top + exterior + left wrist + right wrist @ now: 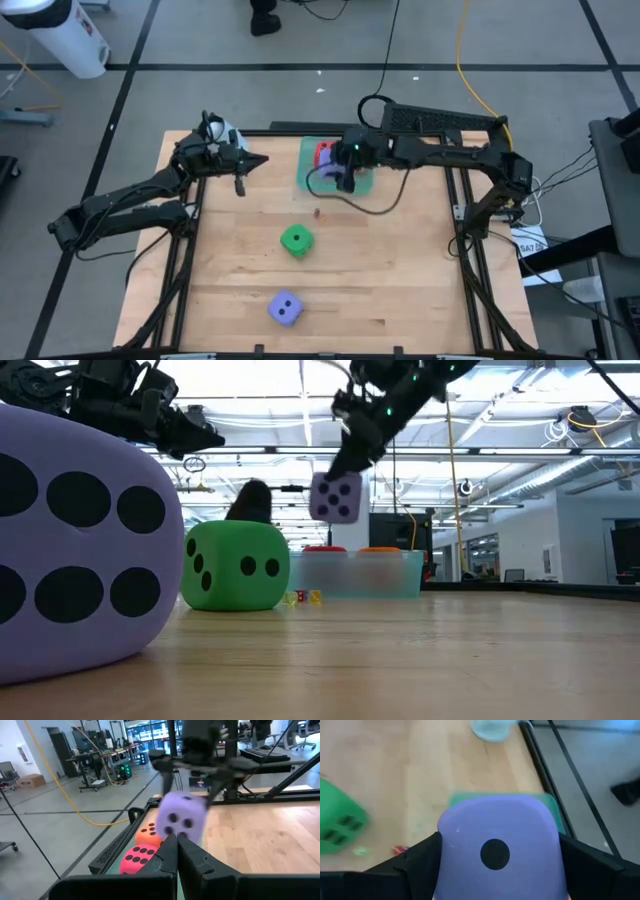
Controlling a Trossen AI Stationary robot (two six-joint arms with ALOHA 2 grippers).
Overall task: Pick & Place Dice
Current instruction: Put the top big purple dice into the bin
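A purple die (336,496) is held by the right pincer (346,172) above the tray (308,158) at 12 o'clock; released off-centre, it could bounce out

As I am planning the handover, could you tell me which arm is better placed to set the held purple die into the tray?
Right: the right gripper already clamps the purple die above the green tray. The left gripper waits apart, empty.

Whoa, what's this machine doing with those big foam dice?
The right gripper holds a purple die in the air above the green tray, where a red die and an orange die already sit. A green die and another purple die remain on the table. The left gripper waits nearby, shut.
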